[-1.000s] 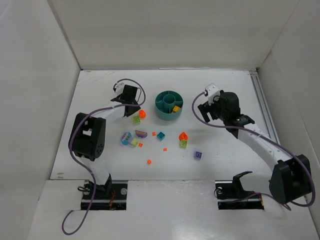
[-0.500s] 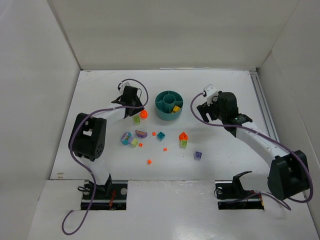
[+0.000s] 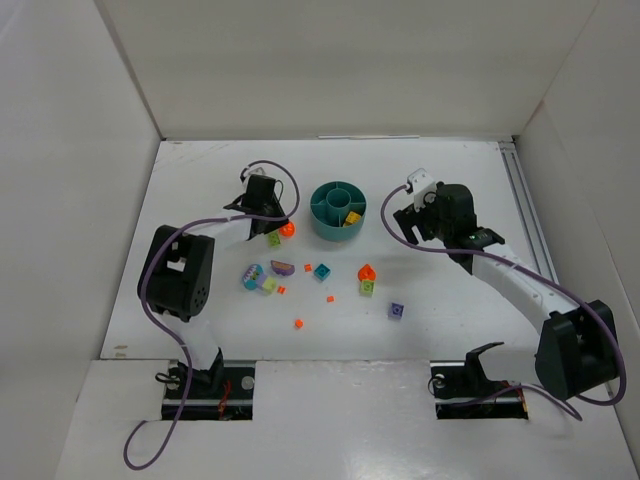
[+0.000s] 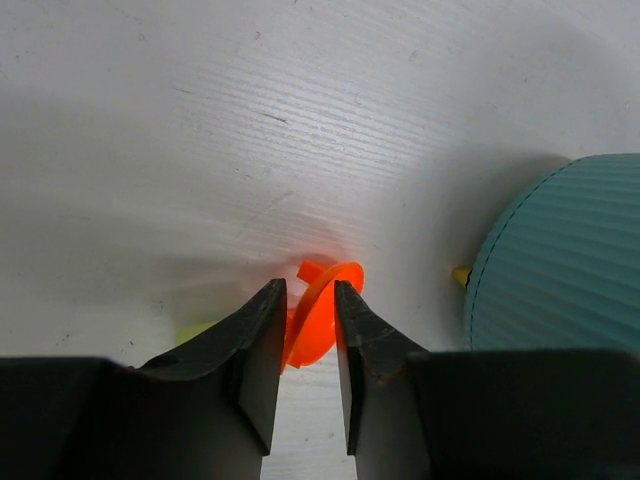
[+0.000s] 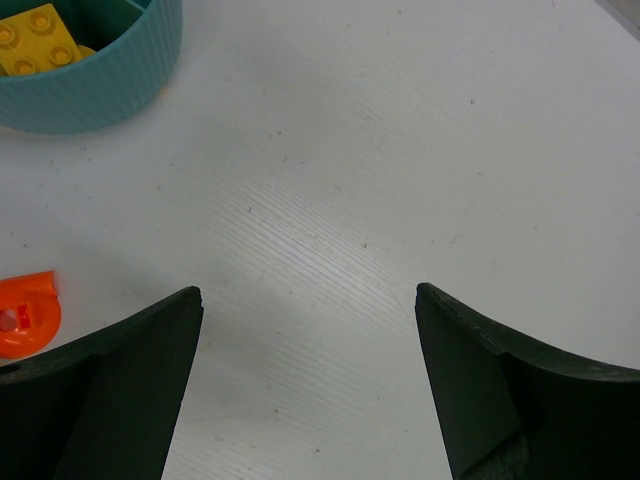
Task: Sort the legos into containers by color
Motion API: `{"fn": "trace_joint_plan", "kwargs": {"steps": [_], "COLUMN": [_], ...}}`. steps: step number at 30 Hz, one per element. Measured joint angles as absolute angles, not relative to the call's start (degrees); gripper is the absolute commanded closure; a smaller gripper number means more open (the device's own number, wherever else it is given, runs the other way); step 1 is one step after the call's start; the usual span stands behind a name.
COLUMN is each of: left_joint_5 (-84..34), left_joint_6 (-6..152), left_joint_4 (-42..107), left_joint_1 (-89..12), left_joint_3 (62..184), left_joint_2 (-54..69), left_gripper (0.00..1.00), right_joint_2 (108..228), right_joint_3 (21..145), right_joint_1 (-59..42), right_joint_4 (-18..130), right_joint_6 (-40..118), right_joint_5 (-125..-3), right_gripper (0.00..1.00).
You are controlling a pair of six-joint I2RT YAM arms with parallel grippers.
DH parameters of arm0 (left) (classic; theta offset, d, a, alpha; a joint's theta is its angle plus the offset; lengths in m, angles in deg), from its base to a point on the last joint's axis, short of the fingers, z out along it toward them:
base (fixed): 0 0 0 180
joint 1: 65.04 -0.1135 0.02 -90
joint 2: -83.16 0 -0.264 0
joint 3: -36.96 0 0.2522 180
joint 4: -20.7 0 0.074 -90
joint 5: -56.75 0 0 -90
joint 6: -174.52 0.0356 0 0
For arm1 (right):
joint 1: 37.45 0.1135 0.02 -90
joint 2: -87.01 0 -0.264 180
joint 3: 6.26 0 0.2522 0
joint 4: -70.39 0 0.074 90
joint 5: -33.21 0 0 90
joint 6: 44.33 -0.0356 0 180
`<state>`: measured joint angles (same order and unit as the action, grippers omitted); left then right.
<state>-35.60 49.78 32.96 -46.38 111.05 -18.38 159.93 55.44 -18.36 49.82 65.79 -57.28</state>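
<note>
Fingers [image 4: 262, 345] of left end effector [image 4: 310, 292] pinch orange lego [image 4: 318, 312]

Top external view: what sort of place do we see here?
Probably a robot test cell: white boards wall in a white table, a left arm and right arm are bolted at its near edge, and legos lie beside a teal dish.

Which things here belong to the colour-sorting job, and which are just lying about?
Job: teal dish, yellow brick inside it, orange piece gripped by the left tool, loose teal brick, purple brick, lime brick.
Not the job: purple cables, white walls.
</note>
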Motion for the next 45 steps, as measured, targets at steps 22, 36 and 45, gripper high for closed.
{"fn": "trace_joint_plan", "kwargs": {"steps": [22,36,45], "left_joint_5": [-37.04,-42.68,-53.41], "left_joint_6": [51.51,57.87,56.43], "left_joint_4": [33.27,32.0,42.34], "left_joint_1": [-44.05,-32.83,-29.53], "left_joint_3": [111.05,111.6,123.56], "left_joint_2": [-18.77,-5.22,-12.52], "left_gripper": [1.0,1.0,1.0], "right_joint_2": [158.6,153.96,153.46], "right_joint_3": [55.29,53.35,52.54], "right_joint_1": [-18.36,-18.36,-18.36], "right_joint_4": [49.8,50.7,50.66], "right_joint_6": [65.79,65.79,65.83], "right_joint_5": [-57.41,-57.33,-57.22], "right_gripper": [0.08,0.08,0.08]}}
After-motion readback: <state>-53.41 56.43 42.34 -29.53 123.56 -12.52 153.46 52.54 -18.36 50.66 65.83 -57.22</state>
